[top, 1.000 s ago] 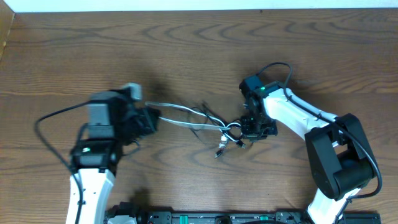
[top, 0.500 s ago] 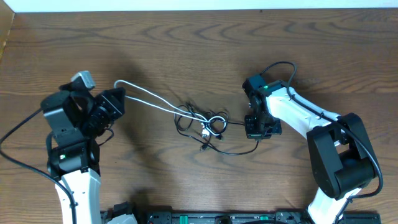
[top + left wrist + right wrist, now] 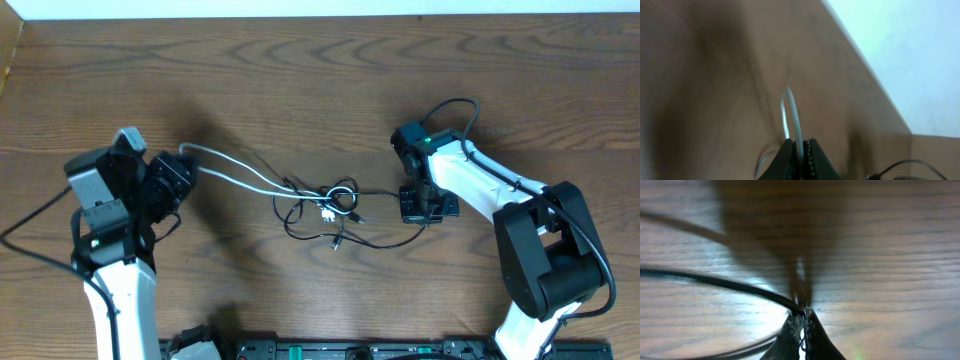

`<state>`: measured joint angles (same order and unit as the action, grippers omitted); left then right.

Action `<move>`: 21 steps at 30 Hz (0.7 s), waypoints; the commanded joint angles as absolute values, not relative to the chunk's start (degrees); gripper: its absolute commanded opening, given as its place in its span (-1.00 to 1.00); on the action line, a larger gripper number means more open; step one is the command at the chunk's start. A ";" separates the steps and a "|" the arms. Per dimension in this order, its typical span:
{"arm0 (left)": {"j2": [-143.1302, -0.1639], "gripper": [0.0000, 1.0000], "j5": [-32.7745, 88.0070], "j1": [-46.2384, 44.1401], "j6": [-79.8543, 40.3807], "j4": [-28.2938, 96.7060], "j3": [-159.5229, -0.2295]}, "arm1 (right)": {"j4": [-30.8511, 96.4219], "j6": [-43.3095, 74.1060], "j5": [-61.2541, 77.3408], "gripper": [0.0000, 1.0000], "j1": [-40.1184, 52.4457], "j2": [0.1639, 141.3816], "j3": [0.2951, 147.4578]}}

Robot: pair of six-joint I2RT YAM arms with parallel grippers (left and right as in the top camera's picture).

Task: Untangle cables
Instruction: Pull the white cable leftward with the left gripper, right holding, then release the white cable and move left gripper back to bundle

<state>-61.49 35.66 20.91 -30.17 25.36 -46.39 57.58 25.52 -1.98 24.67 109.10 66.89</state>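
The cables lie as a loose knot (image 3: 325, 205) of thin black and white cords at the table's middle. A white cord (image 3: 232, 172) runs in a doubled strand from the knot up to the left. My left gripper (image 3: 183, 158) is shut on its looped end; the left wrist view shows the white cord (image 3: 792, 112) pinched between the fingertips of the left gripper (image 3: 801, 146). A black cord (image 3: 385, 240) runs from the knot to the right. My right gripper (image 3: 418, 212) is shut on it, and the black cord (image 3: 720, 282) enters the tips of the right gripper (image 3: 804, 314) low over the wood.
Brown wooden tabletop (image 3: 300, 80) all round. A white wall strip borders the far edge. A black rail (image 3: 350, 350) runs along the near edge between the arm bases. Thick black arm cables loop beside each arm.
My left arm swung far left with the white cord, stretching it out, then eased slightly further left. The knot slid left and loosened. The right gripper shifted slightly right.
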 commanded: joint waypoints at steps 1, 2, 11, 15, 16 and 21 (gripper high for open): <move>-64.40 -0.84 35.16 21.30 -29.58 28.32 -46.72 | 58.11 28.47 -6.83 -0.98 24.29 108.97 66.57; -65.25 -0.66 35.18 21.28 -29.61 29.32 -46.72 | 58.19 28.80 -7.01 -0.98 24.29 108.97 66.57; -73.21 0.61 40.07 14.35 -22.28 32.12 -46.72 | 52.34 15.07 9.82 -0.87 24.43 108.95 66.76; -74.98 0.61 40.07 8.27 -20.29 31.83 -46.72 | 51.59 12.49 15.73 -0.67 24.27 108.49 69.06; -75.26 0.61 40.05 6.61 -19.64 31.53 -46.72 | 51.55 11.84 16.97 -0.62 24.23 108.07 69.97; -76.09 0.61 39.35 -1.69 -18.39 27.31 -46.72 | 51.05 9.54 23.16 -0.31 24.47 105.51 74.81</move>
<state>-75.59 39.09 1.63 -20.73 28.80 -46.37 51.53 12.80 16.36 24.67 108.66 71.42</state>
